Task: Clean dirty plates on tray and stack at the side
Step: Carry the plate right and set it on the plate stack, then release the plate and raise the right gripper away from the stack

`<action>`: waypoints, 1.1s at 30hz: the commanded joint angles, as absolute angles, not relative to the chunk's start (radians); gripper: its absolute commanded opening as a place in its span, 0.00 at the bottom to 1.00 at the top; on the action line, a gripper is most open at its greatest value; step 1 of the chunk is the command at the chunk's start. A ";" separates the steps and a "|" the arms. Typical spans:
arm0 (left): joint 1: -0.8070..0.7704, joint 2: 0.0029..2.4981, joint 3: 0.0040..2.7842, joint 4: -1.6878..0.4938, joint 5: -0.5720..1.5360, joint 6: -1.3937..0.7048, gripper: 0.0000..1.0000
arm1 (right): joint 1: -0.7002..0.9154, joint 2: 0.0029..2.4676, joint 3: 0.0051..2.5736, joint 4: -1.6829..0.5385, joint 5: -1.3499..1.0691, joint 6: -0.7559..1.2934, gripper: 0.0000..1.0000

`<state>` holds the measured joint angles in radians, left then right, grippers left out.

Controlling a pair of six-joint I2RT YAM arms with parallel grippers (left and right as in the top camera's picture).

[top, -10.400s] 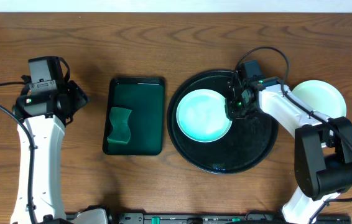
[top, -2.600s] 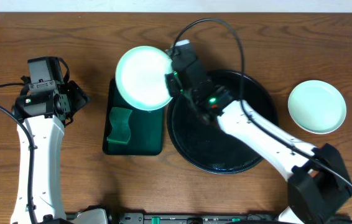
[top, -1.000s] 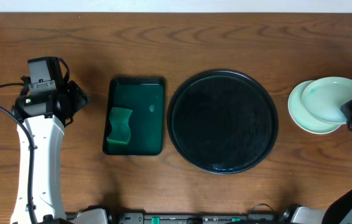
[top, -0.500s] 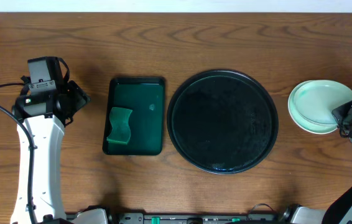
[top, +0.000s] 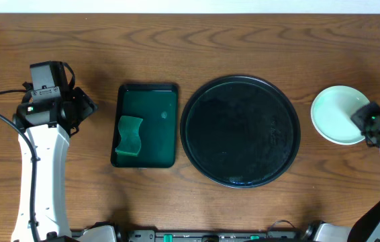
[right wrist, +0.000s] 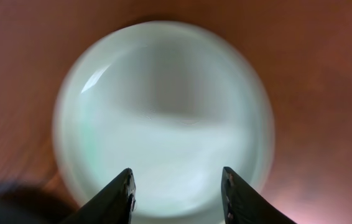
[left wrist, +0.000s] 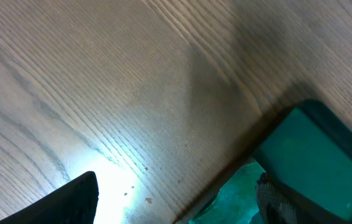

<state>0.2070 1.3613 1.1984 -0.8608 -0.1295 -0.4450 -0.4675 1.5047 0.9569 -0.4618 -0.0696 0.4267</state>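
Note:
The pale mint plates [top: 336, 114] lie stacked on the table at the far right, right of the large round black tray [top: 240, 131], which holds nothing. In the right wrist view the top plate [right wrist: 163, 118] fills the middle of the frame. My right gripper [right wrist: 177, 180] is open and empty just above the plates' near edge; in the overhead view it [top: 371, 123] sits at the stack's right side. My left gripper [left wrist: 176, 202] is open and empty above bare wood, left of the green tray; in the overhead view it [top: 76, 107] is at the far left.
A dark green rectangular tray [top: 145, 125] stands left of the black tray, with a green sponge [top: 129, 137] in its front left corner. The tray's corner and sponge show in the left wrist view [left wrist: 306, 162].
The right gripper set the plate down on the stack at the far right and let go; its fingers now stand open over it. The left arm has not moved.

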 commanded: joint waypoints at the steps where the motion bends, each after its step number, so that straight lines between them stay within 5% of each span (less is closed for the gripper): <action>1: 0.211 1.360 1.213 -0.863 -0.128 -0.450 0.81 | -0.359 1.493 0.950 -0.437 -0.167 0.258 0.42; 11: 0.211 1.360 1.213 -0.863 -0.128 -0.450 0.81 | -0.076 1.493 0.950 -0.384 -0.079 0.017 0.35; 20: 0.211 1.360 1.213 -0.863 -0.128 -0.450 0.81 | -0.031 1.493 0.950 -0.355 -0.080 -0.025 0.35; 23: 0.211 1.360 1.213 -0.863 -0.128 -0.450 0.81 | -0.031 1.493 0.950 -0.355 -0.080 -0.024 0.52; 25: 0.211 1.360 1.213 -0.863 -0.128 -0.450 0.81 | -0.031 1.493 0.950 -0.360 -0.080 -0.024 0.99; 33: 0.211 1.360 1.213 -0.863 -0.128 -0.450 0.81 | -0.031 1.493 0.950 -0.360 -0.080 -0.024 0.99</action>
